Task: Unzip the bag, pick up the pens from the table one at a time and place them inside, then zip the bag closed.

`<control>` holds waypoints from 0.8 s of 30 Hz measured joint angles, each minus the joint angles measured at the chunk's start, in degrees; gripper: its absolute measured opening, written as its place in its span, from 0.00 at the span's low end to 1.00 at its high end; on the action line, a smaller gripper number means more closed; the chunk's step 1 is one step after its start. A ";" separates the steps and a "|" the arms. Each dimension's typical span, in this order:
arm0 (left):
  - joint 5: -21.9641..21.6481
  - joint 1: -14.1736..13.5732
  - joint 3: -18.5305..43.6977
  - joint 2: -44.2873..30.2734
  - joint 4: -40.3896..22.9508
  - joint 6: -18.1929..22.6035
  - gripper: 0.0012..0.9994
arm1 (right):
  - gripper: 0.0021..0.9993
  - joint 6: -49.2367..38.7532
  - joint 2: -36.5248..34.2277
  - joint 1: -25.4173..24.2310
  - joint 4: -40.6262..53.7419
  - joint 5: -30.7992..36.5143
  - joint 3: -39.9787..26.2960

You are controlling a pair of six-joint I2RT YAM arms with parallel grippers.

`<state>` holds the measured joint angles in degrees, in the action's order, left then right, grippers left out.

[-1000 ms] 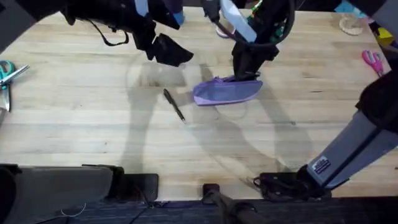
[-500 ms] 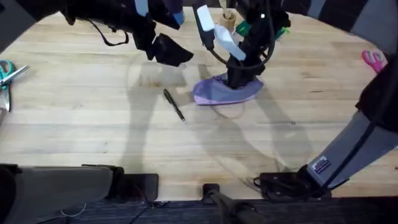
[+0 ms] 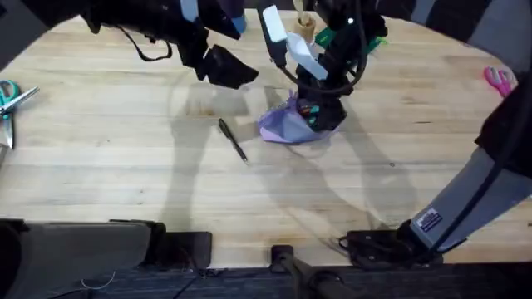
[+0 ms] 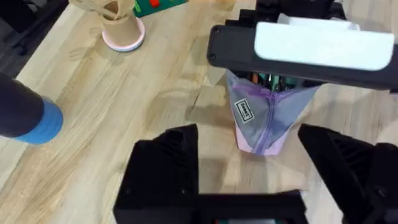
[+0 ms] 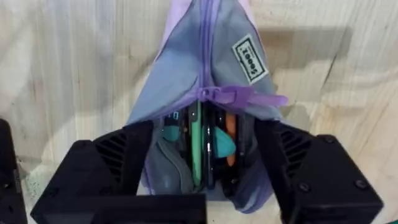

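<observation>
Holding bag's mouth open from inside: right end effector (image 5: 202, 168), table (image 3: 100, 174) around.

The bag (image 5: 205, 68) has a small white tag (image 5: 250, 57) sewn on its side, with dark letters in a box. The letters are too small and turned to read. The same tag (image 4: 244, 111) shows from the left wrist too, and its letters cannot be read there either. A white sticker (image 3: 428, 222) sits on the gray arm (image 3: 465, 199) with dark marks on it, also too small to read.
</observation>
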<state>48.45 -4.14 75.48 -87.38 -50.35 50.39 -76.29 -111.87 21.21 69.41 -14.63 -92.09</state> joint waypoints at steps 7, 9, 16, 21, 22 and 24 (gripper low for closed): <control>0.00 0.00 0.00 0.01 -0.04 -0.05 0.99 | 1.00 0.30 0.00 -0.02 0.04 0.46 0.00; 0.00 0.00 0.00 0.01 -0.04 -1.04 1.00 | 1.00 1.47 0.02 -0.02 0.04 0.46 0.00; -3.24 0.00 0.00 0.01 -0.12 -10.00 1.00 | 1.00 8.77 4.55 -0.02 0.26 1.36 0.44; -16.69 0.00 0.00 2.16 -3.72 -28.84 1.00 | 1.00 14.77 13.46 -0.04 0.02 1.33 0.48; -18.94 0.00 0.00 3.08 -4.55 -32.22 1.00 | 1.00 15.07 14.28 -0.04 0.00 1.33 0.48; -23.23 0.00 0.00 5.19 -6.87 -39.42 1.00 | 1.00 16.11 15.48 -0.04 -0.50 1.33 0.49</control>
<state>25.21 -4.14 75.48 -82.19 -57.21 10.97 -60.19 -96.39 21.17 68.90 -13.30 -91.60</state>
